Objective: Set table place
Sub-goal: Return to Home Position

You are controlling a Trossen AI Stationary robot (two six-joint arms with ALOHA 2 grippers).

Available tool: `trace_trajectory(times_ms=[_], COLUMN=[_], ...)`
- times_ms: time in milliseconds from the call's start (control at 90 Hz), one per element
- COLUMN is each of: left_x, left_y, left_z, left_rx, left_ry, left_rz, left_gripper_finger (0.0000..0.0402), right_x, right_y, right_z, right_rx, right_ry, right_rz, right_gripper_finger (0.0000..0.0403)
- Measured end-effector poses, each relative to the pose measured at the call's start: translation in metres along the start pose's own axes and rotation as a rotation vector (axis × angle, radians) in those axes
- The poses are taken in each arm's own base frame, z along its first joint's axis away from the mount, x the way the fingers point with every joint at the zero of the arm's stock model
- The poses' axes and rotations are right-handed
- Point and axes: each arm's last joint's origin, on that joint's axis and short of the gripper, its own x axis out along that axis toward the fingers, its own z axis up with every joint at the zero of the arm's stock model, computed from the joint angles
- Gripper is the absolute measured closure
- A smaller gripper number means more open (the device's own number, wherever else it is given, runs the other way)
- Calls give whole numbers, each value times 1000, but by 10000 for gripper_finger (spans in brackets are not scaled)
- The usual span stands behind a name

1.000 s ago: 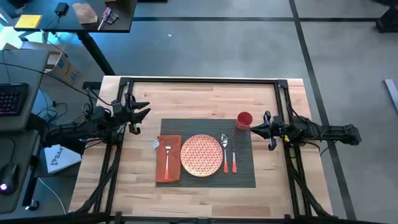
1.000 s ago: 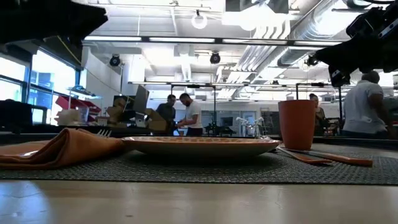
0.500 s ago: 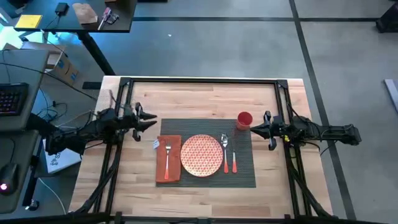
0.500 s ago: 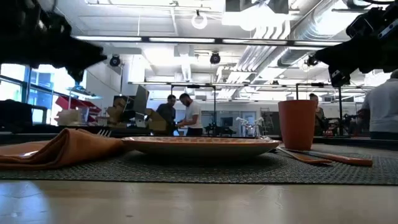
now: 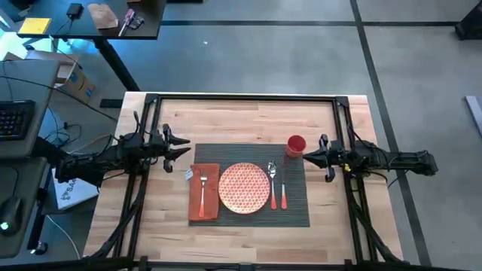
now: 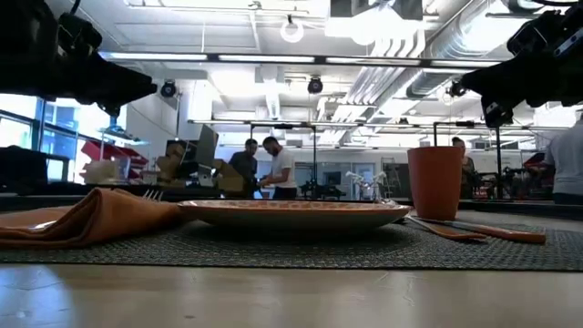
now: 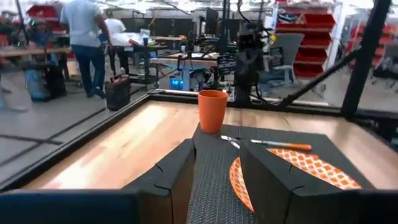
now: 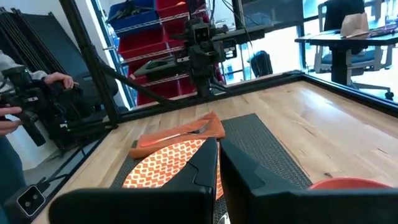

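Note:
A dark woven placemat (image 5: 252, 213) lies mid-table. On it rest a round orange patterned plate (image 5: 244, 187), an orange napkin (image 5: 212, 196) with a fork (image 5: 202, 188) on top, and a spoon (image 5: 273, 177) and knife (image 5: 283, 194) right of the plate. A red cup (image 5: 296, 144) stands at the mat's far right corner. My left gripper (image 5: 183, 147) hovers open just off the mat's far left corner, pointing at it (image 7: 217, 148). My right gripper (image 5: 303, 156) is shut beside the cup's near right side, with the cup's rim (image 8: 348, 182) close by.
A black rail frame (image 5: 241, 96) runs around the wooden table (image 5: 248, 117). Bare wood lies on the far side of the mat and near the front edge. A dark desk with a keyboard (image 5: 11, 120) stands off the left side. People (image 6: 264, 164) move in the room behind.
My left gripper has moved a little toward the table's near edge and right, toward the placemat's far left corner, turning to point at the mat. My right gripper and all the place's things have stayed still.

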Motion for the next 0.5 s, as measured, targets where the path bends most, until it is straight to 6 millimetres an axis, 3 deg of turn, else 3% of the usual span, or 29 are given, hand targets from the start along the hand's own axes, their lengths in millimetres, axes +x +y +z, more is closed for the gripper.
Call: trace_trajectory(times_ms=[500], left_x=[0], left_y=[-4], left_z=[0], left_rx=[14], left_ry=[0], left_rz=[-32], left_gripper_finger=[287], right_x=[0], right_y=[0], right_z=[0], right_rx=[0], right_ry=[0], right_rz=[1], right_gripper_finger=[403])
